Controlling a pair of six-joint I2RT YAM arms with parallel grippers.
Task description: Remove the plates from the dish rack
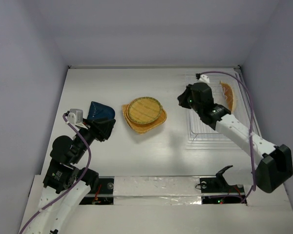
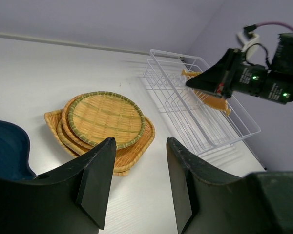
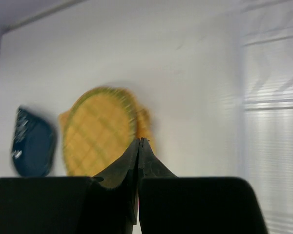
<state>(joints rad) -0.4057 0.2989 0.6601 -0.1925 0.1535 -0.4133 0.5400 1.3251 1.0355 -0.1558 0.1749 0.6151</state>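
Unloading judged nearly finished.
One blue dish (image 1: 98,111) is laid on the counter (image 1: 88,83) beside the left gripper (image 2: 139,161), spread and empty; three woven plates (image 1: 144,114) are stacked alongside; the right gripper (image 3: 139,142) is pinched shut on nothing; one leaf-shaped plate (image 1: 228,95) is stood in the dish rack (image 1: 205,131), judged light, stiff, best taken by its upper rim.

Lab test booth: white table (image 1: 136,156), plain grey walls (image 1: 156,29).
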